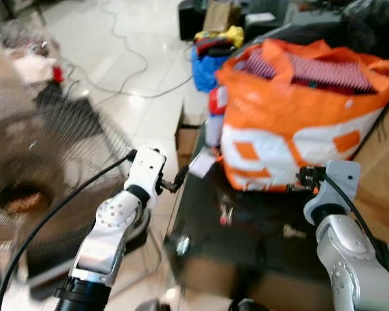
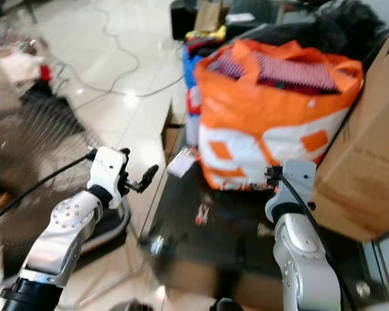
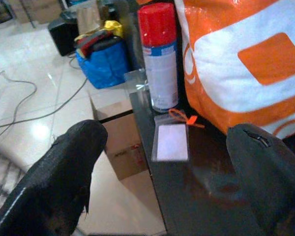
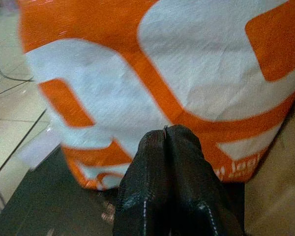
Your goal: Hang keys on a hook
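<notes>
Robot stands at a low dark table (image 1: 246, 259) crowded by a big orange-and-white bag (image 1: 298, 123); head views blurred, so it is likely mid-step or turning.

Left gripper (image 3: 172, 162) held out over the table's near corner, fingers spread wide, nothing between them; beyond it lie a clear tagged card holder (image 3: 171, 141) with an orange tie, and a red-capped spray can (image 3: 160, 59) standing just beside the bag.

Right gripper (image 4: 166, 147) raised close to the bag's face, fingers pressed together; something thin may be pinched at the tips, too small to call.

Keys: cannot place with certainty; small blurred bits on the table top (image 1: 225, 214) may be them, or not. No hook made out anywhere.

Floor to the robot's left: a fan grille (image 1: 45, 162), loose cable (image 1: 129, 78), a blue bag (image 1: 207, 68), a cardboard box (image 3: 123, 140) against the table.

Risks, as I judge them: reaching while the view is smeared could miss or nudge the small items off the edge; the wide left fingers could knock the can over; cable and fan close enough to foul a step.
</notes>
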Motion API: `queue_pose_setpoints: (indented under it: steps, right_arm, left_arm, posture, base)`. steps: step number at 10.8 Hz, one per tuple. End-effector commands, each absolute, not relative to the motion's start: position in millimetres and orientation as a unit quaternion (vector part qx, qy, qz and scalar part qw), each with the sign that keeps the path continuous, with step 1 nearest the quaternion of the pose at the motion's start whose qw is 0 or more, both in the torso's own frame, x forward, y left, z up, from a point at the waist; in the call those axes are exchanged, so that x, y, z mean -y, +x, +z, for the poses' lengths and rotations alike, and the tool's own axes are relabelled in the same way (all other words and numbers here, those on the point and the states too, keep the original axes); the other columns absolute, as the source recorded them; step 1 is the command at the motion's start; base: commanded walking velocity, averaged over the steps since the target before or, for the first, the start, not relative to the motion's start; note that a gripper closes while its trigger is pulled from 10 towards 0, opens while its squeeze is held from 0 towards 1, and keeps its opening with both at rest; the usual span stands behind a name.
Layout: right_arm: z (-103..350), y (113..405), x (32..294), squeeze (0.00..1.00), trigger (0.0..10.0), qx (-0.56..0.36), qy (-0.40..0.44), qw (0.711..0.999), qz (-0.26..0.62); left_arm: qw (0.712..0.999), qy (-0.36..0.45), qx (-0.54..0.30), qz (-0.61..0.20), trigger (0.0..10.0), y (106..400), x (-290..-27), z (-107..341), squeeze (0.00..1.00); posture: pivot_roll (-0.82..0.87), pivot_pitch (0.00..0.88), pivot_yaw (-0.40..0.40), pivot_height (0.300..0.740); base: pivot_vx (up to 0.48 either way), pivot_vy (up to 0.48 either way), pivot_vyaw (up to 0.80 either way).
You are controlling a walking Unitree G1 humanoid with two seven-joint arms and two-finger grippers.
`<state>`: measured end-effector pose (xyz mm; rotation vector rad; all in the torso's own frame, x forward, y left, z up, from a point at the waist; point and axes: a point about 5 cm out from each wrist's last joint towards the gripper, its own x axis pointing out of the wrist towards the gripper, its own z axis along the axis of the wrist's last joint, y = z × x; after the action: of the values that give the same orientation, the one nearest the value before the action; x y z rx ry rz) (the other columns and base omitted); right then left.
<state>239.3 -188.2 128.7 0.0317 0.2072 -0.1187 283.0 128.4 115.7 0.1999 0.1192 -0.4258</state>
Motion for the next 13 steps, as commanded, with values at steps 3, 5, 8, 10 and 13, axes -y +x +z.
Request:
queue_pose_setpoints:
  steps: [3, 5, 8, 10, 13]
  right_arm:
    - [127.7, 239.0, 186.0, 0.0, 10.0, -0.112, 0.016, 0.992, -0.054]
    - [127.2, 237.4, 184.6, 0.0, 10.0, -0.113, 0.011, 0.993, -0.046]
    - [127.7, 235.9, 185.3, 0.0, 10.0, -0.113, 0.004, 0.993, -0.043]
    - [124.9, 233.5, 190.7, 0.0, 10.0, -0.122, 0.005, 0.99, -0.064]
    - [126.7, 233.7, 193.3, 0.0, 10.0, -0.12, 0.004, 0.99, -0.07]
  left_arm:
    - [0.971, 0.106, -0.06, -0.204, 10.0, 282.8, -131.4, 115.3, 0.0]
    - [0.971, 0.107, -0.06, -0.204, 10.0, 281.4, -131.2, 114.5, 0.0]
    - [0.971, 0.106, -0.059, -0.208, 10.0, 281.4, -129.7, 114.5, 0.0]
    - [0.971, 0.103, -0.058, -0.209, 10.0, 282.0, -128.6, 114.7, 0.0]
    - [0.971, 0.102, -0.057, -0.21, 10.0, 283.7, -127.4, 115.5, 0.0]
  posture:
    - [-0.09, 0.0, 0.03, 0.74]
    - [-0.09, 0.0, 0.028, 0.74]
    - [-0.1, 0.0, 0.029, 0.74]
    - [-0.1, 0.0, 0.028, 0.74]
    - [-0.1, 0.0, 0.027, 0.74]
  base:
    - [-0.3, 0.0, 0.0]
    - [-0.294, 0.0, 0.0]
    - [-0.196, 0.0, 0.0]
    - [0.0, 0.0, -0.64]
    - [0.0, 0.0, -0.27]
